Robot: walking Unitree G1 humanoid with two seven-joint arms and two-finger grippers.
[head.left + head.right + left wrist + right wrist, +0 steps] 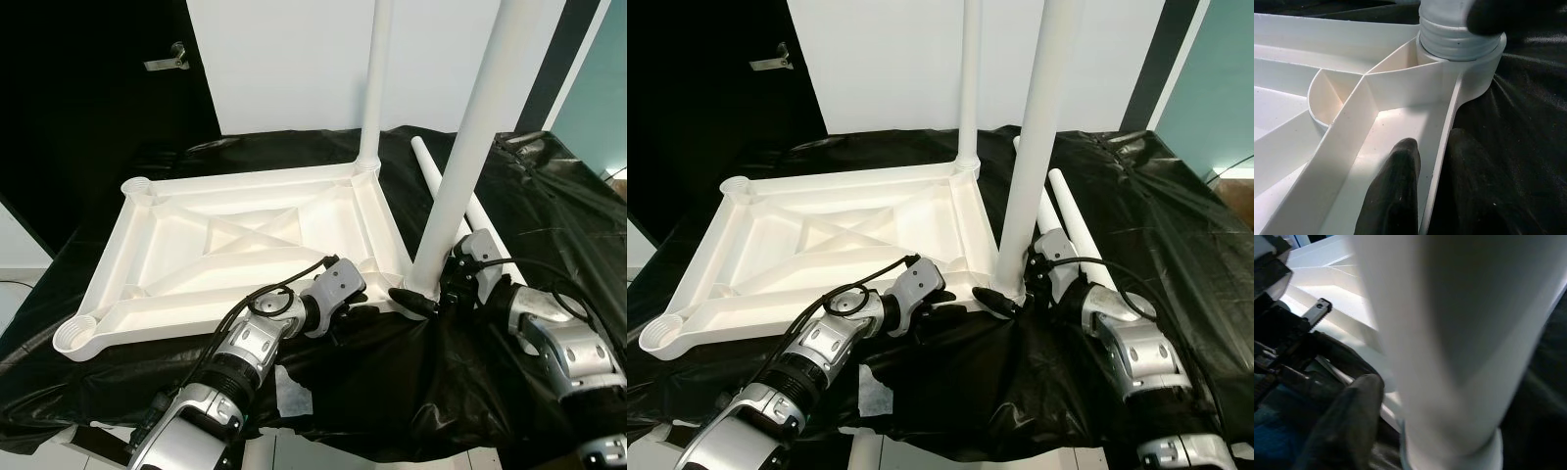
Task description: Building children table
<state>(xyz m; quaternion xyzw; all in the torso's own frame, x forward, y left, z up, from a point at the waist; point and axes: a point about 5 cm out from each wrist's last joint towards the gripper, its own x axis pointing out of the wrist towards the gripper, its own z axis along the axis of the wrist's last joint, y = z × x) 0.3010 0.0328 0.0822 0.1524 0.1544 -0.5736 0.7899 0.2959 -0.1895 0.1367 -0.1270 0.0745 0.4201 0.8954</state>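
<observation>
Left gripper (364, 305) clamps tabletop (235, 257) rim; right gripper (423, 300) grips near leg (462, 157).

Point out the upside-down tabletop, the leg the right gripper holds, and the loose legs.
upside-down tabletop (235, 240), left eye view, ribbed underside centre.
held leg (460, 166), left eye view, mid-shaft.
loose legs (1073, 220), right eye view, shaft lying on the black sheet.

Both arms are silver metal with rounded joint housings and ribbed black collars between the segments. The left arm (250, 352) carries looping black cables and a grey wrist block. The right arm (558, 343) has similar black cabling. Each ends in long matte-black fingers (1393, 191).
</observation>
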